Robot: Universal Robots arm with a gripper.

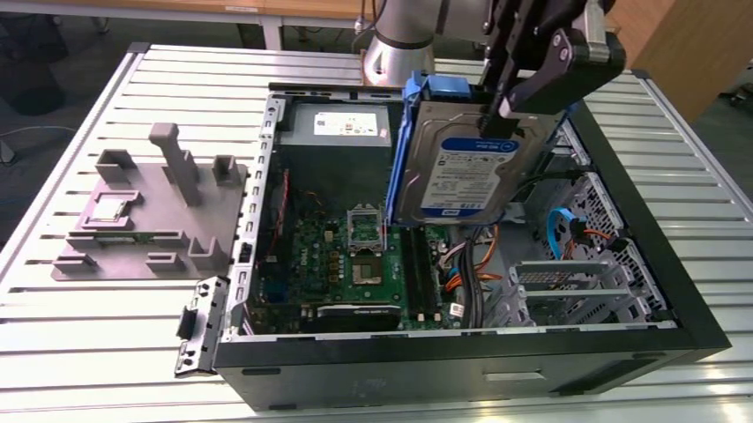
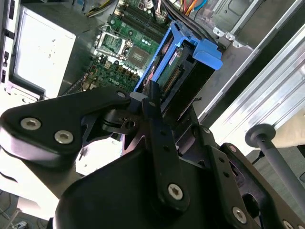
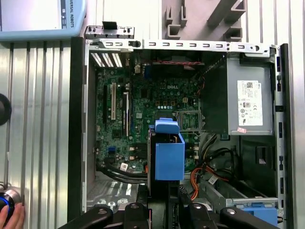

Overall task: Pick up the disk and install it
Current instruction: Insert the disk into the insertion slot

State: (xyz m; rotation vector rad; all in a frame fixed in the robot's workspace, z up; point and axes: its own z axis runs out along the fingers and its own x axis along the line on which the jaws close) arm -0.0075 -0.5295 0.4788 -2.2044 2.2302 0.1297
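Exterior view: the gripper (image 1: 503,122) holds the disk (image 1: 465,172) by its upper edge, jaws clamped on the drive and its blue carrier frame. The disk hangs nearly upright, slightly tilted, over the open computer case (image 1: 471,357). Its blue-and-white label faces the camera, and its lower edge sits over the motherboard (image 1: 341,264). No part of the disk can be seen resting on the case. The power supply (image 1: 335,128), a grey box with a white sticker, occupies the far end of the case. The metal drive cage (image 1: 565,282) lies toward the exterior view's right of the disk. A grey fixture (image 1: 153,211) stands on the slatted table (image 1: 94,352) beside the case, on the exterior view's left.

Second wrist view: the disk (image 2: 183,67) is seen from its gripped end between the black fingers (image 2: 155,112), with its connector edge visible inside the blue frame.

First wrist view: the disk (image 3: 169,155) appears end-on, above the motherboard (image 3: 143,114) and between the power supply (image 3: 250,102) and the case's expansion slots.
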